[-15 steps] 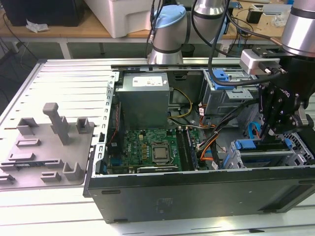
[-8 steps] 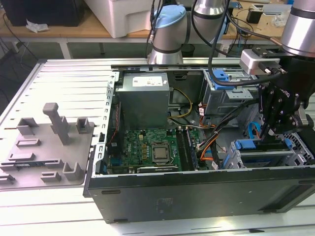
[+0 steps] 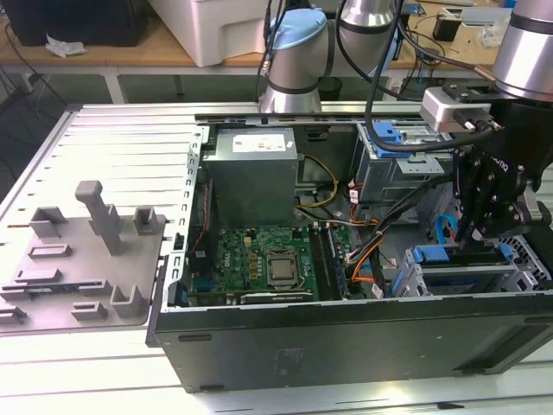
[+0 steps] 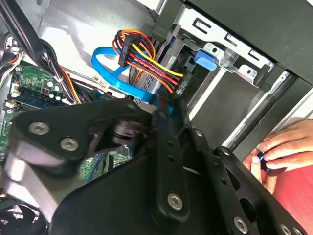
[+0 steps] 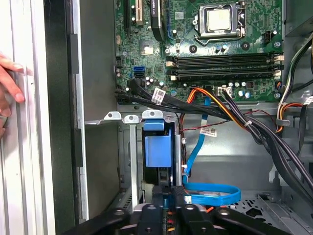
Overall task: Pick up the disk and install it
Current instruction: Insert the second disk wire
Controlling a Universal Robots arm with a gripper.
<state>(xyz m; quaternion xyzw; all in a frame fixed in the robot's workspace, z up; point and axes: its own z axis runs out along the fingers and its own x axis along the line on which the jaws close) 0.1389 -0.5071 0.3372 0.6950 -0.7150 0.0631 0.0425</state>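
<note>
Disk (image 3: pixel 462 256) sits edge-up in the lower drive cage (image 3: pixel 518 278) at the exterior view's right, its blue carrier bracket level with the cage top, so you can judge it as seated or very nearly seated in its bay. In the first wrist view the blue bracket (image 5: pixel 158 149) stands between the cage's metal walls, directly beyond the gripper (image 5: pixel 168 196). That alignment looks deliberate: the bay accepts the drive only straight along its rails.

Your gripper (image 3: pixel 476 232) points down into the open computer case (image 3: pixel 346 346), fingertips at the bracket's edge, with the arm's wrist upright above it. I cannot tell from these views whether the fingers are clamping the bracket or have let go, so do not assume either.

A blue data cable (image 5: pixel 210 195) loops just beside the fingertips, and a bundle of coloured power wires (image 4: pixel 146 61) runs near the cage; both crowd the bay. A person's hands are outside the case, beyond its edge, so you should stay aware of them.
</note>
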